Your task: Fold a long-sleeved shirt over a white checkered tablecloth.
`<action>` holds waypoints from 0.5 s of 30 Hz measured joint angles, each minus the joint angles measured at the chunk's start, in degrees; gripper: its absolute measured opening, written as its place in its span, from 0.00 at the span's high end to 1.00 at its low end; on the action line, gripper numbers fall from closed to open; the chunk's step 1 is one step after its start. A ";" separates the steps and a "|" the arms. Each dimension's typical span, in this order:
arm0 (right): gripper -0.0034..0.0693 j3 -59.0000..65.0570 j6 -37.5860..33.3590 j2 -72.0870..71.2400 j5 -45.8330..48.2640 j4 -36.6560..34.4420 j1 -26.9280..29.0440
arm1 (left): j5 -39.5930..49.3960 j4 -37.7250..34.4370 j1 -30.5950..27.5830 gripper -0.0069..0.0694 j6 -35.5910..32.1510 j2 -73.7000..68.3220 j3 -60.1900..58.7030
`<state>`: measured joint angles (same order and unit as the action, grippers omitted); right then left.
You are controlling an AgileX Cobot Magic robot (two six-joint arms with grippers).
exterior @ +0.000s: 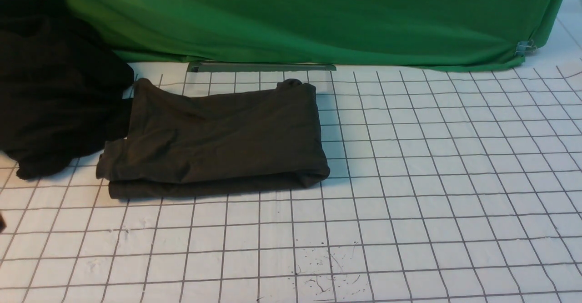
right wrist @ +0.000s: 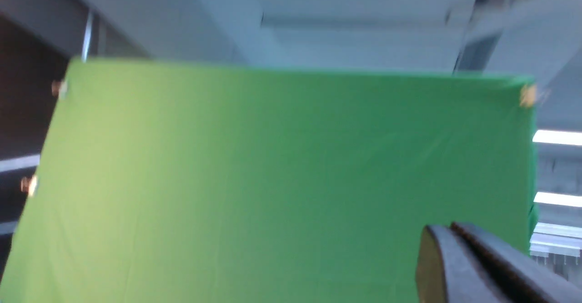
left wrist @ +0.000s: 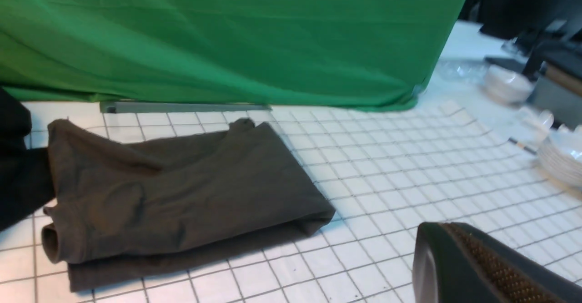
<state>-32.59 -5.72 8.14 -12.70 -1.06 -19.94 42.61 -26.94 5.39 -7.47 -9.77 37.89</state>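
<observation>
The left gripper (left wrist: 459, 257) is closed tight, holding nothing, above the white checkered tablecloth (exterior: 432, 180). The right gripper (right wrist: 454, 257) is closed too, pointing up. The long-sleeved shirt (exterior: 218, 139) lies folded.

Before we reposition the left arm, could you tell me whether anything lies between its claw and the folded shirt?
Nothing visible does. In the left wrist view only bare white checkered tablecloth separates the left claw from the long-sleeved shirt.
</observation>
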 joint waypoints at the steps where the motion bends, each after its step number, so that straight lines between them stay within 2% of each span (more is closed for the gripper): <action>1: 0.95 0.94 0.00 -1.73 -0.30 0.00 0.00 | -0.14 0.00 0.00 0.91 0.27 1.65 -0.69; 5: 0.95 2.18 0.23 -5.07 -0.88 0.00 0.00 | -1.41 0.00 0.00 0.91 3.22 6.44 -3.87; 7: 0.95 1.38 2.96 -5.27 2.66 0.00 0.00 | -1.77 0.00 0.00 0.91 5.02 6.56 -4.15; 11: 0.95 -4.41 11.64 2.03 23.03 0.00 0.00 | -1.84 0.00 0.00 0.91 8.36 6.56 -4.21; 12: 0.95 -5.89 12.54 4.27 28.02 0.00 0.00 | -1.78 0.06 0.00 0.91 9.27 6.43 -4.21; 14: 0.95 -11.20 13.51 15.39 43.67 -0.08 -0.18 | -1.12 1.15 0.00 0.91 11.25 5.74 -4.21; 15: 0.95 -12.25 13.54 17.51 45.04 -0.15 -0.26 | -1.01 1.28 0.00 0.91 11.25 5.65 -4.21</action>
<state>-44.84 7.82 25.65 32.34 -1.21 -20.20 41.60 -25.67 5.39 3.78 -4.12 33.67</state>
